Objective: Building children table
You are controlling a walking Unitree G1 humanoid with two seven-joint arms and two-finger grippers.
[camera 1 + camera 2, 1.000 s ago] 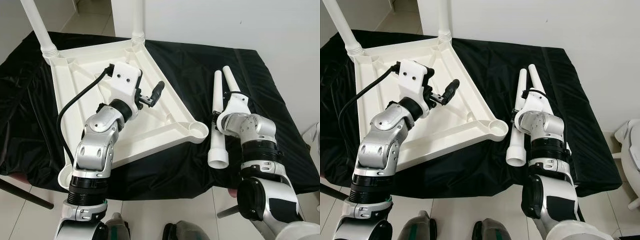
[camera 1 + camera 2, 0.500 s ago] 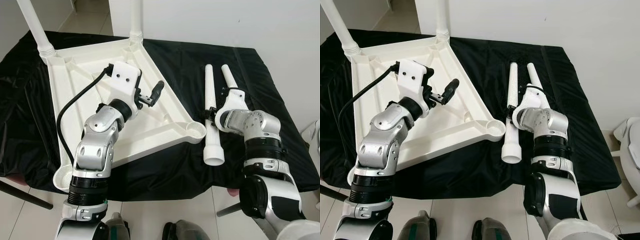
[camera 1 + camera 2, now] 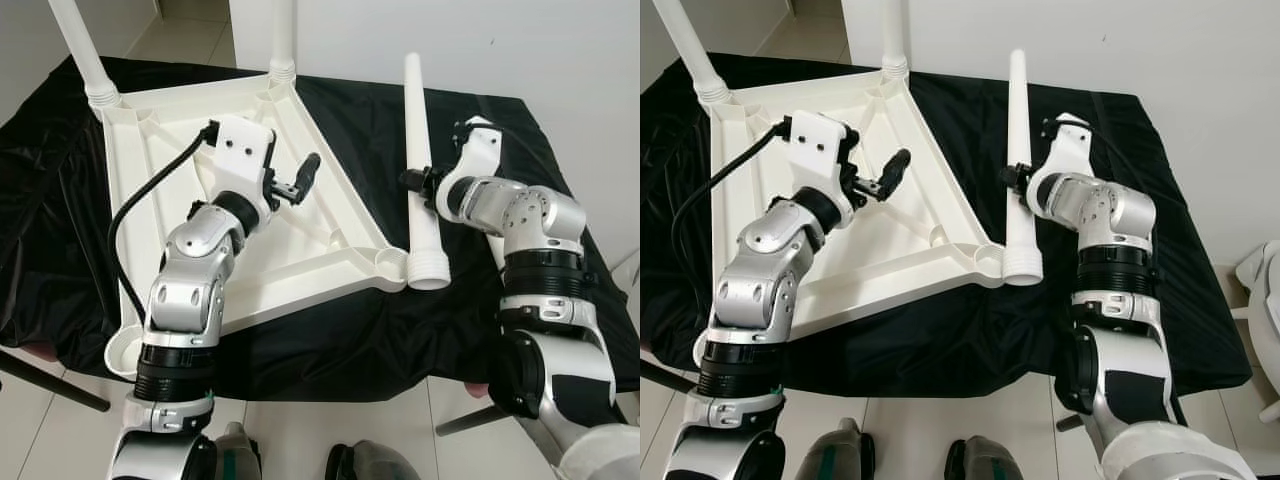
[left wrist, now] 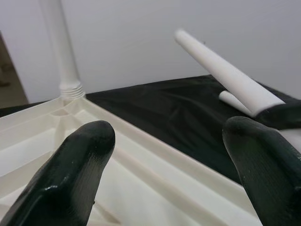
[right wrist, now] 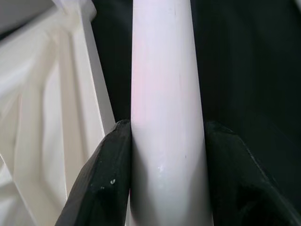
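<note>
The white table top (image 3: 340, 215) lies upside down on the black cloth, with two legs (image 3: 85, 50) (image 3: 283, 35) standing in its far corners. My right gripper (image 3: 410, 180) is shut on a third white leg (image 3: 418, 150) around its middle, holding it tilted off the cloth. The leg's wide end (image 3: 428, 272) sits right beside the empty near-right corner socket (image 3: 390, 262). The right wrist view has a black finger (image 5: 106, 183) on each side of the leg (image 5: 167, 94). My left gripper (image 3: 300, 180) hovers open over the table top's ribbed underside. Another leg (image 4: 233, 100) lies on the cloth.
The black cloth (image 3: 330, 330) covers a table whose front edge is just before my body and whose right edge lies to the right of my right arm. A white wall (image 3: 450, 40) stands behind. A dark bar (image 3: 50, 380) slants at the lower left, above the tiled floor.
My right gripper has lifted the leg off the cloth and swung it left, bringing its wide end beside the corner socket. The left arm has hardly moved.
</note>
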